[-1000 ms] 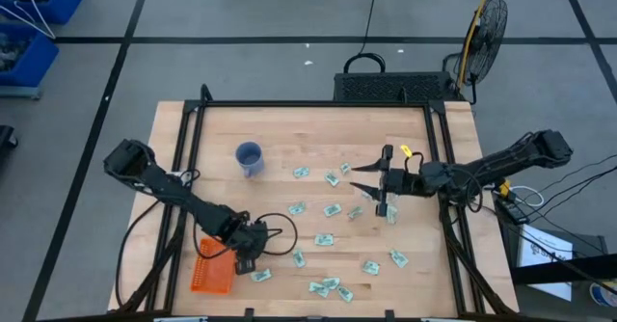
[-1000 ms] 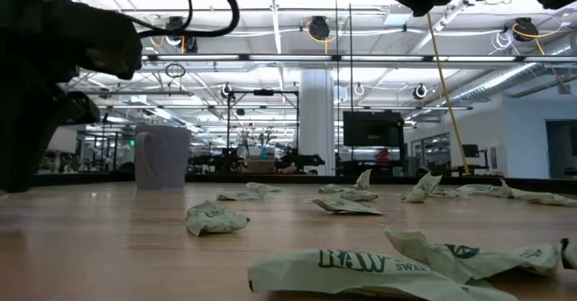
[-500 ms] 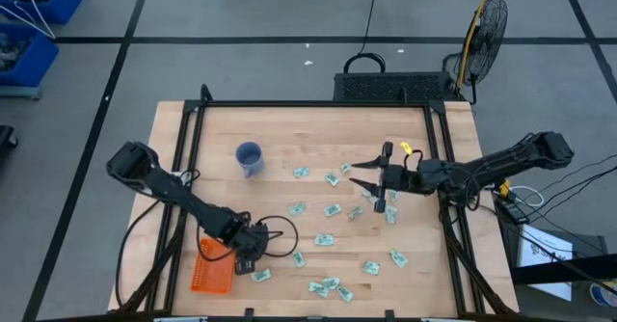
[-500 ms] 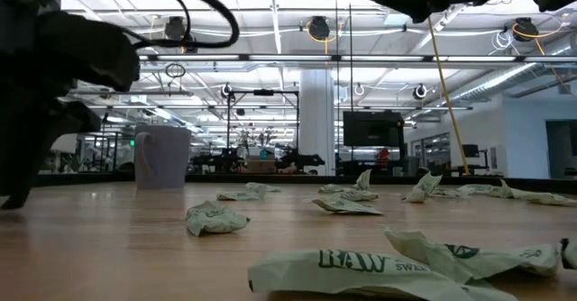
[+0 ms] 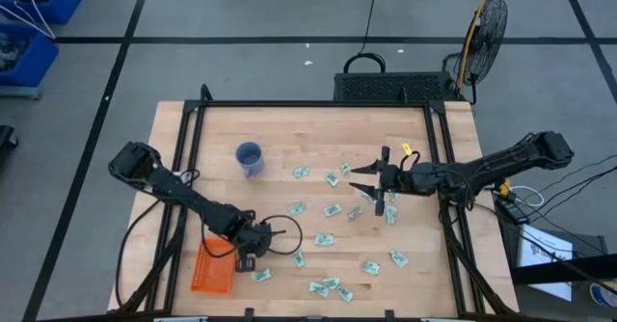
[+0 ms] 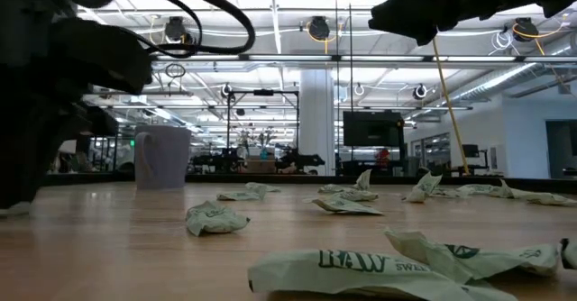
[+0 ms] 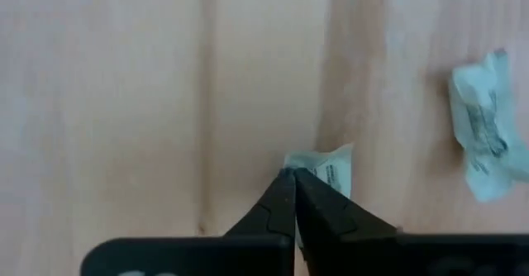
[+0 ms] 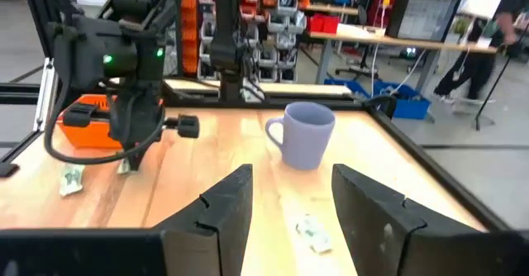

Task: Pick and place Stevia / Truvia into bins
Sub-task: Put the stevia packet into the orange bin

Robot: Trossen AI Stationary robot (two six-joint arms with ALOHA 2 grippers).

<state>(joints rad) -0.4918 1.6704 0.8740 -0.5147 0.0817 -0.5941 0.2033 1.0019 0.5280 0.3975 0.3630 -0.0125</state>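
Left tool sits low on the table just beside the orange bin, tips pinched together on a corner of one sachet. Corner grip looks thin, so lift slowly and carry straight over the bin before releasing. Right tool hovers over the scattered sachets, fingers apart. The bin's contents are too small to make out.

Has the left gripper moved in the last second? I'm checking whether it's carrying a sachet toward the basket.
Barely. In the high view the left gripper has stayed beside the orange basket, fingers closed on a sachet.
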